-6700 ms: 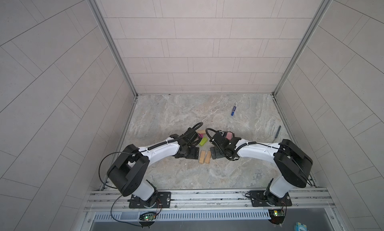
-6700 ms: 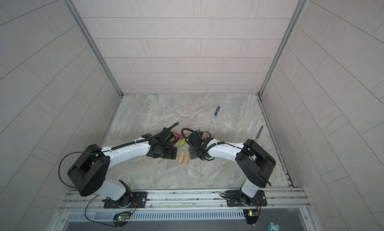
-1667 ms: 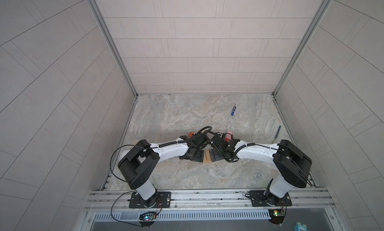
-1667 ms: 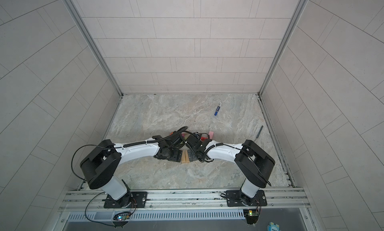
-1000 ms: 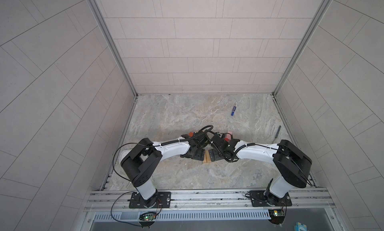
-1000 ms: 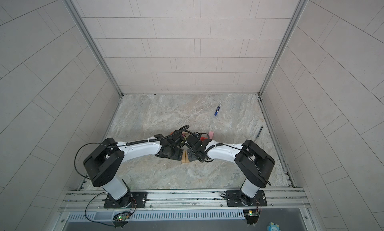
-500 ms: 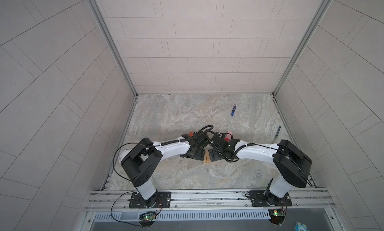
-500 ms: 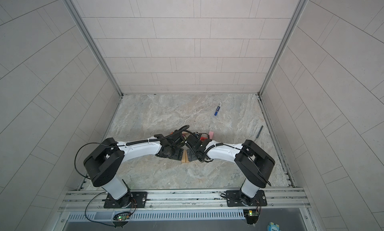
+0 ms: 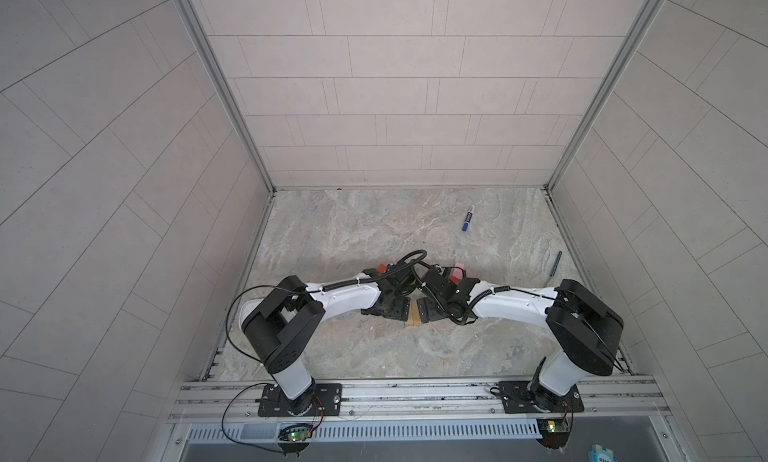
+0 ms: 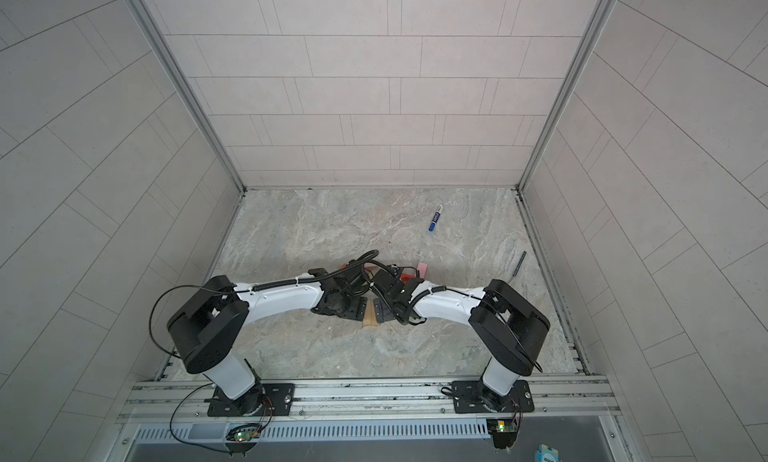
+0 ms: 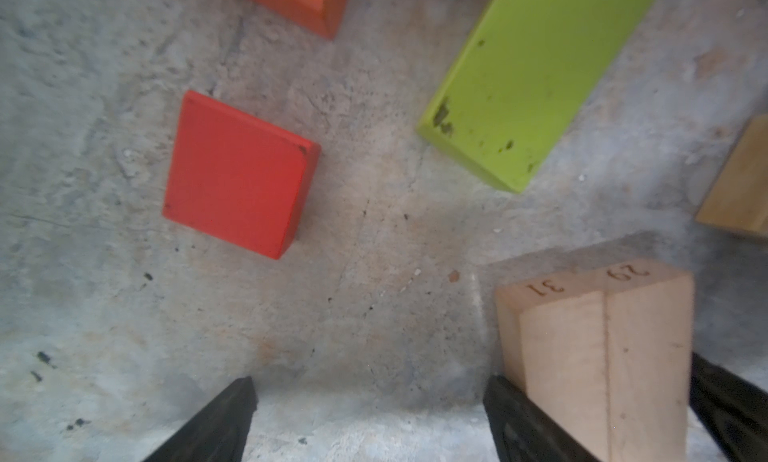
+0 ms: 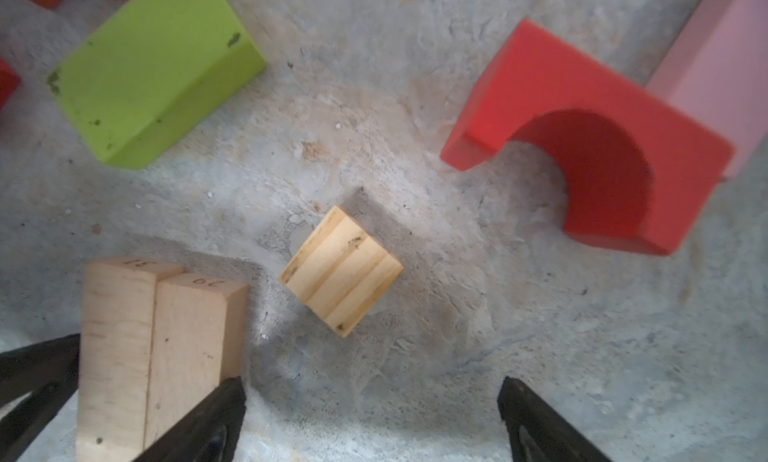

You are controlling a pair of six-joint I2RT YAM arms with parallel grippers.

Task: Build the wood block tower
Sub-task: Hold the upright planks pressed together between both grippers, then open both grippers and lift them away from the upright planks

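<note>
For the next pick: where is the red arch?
Right wrist view: the red arch lies beside the pink brick; in both top views, right of centre.

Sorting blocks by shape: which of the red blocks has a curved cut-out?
The red arch, next to the pink brick, has the half-round opening; the red square block is a solid flat slab.

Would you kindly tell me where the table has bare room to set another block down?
Widest patches: the far table between the back wall and the blue marker, and the near strip between the tan planks and the front rail. Crowded: the middle behind the planks, where the red arch, lime-green brick, pink brick and small tan block cluster.
</note>
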